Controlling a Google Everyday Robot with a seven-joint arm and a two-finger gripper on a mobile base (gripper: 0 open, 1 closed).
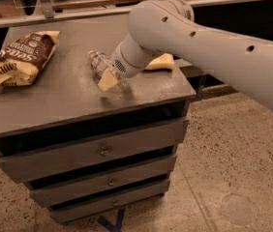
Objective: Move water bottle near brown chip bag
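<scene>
The water bottle (pixel 98 62) is a small clear ribbed bottle lying on its side near the middle of the grey cabinet top (pixel 64 100). My gripper (pixel 110 80) is down on the bottle's near end, its cream tip touching or covering that end, and the white arm (pixel 185 37) reaches in from the right. The brown chip bag (pixel 18 59), dark brown with cream-yellow ends, lies at the left of the cabinet top, well apart from the bottle.
A yellow sponge (pixel 160 62) lies at the right of the cabinet top, partly behind the arm. The cabinet has several drawers (pixel 102 153) below. A dark counter edge (pixel 78 8) runs behind. Speckled floor (pixel 223 168) lies to the right.
</scene>
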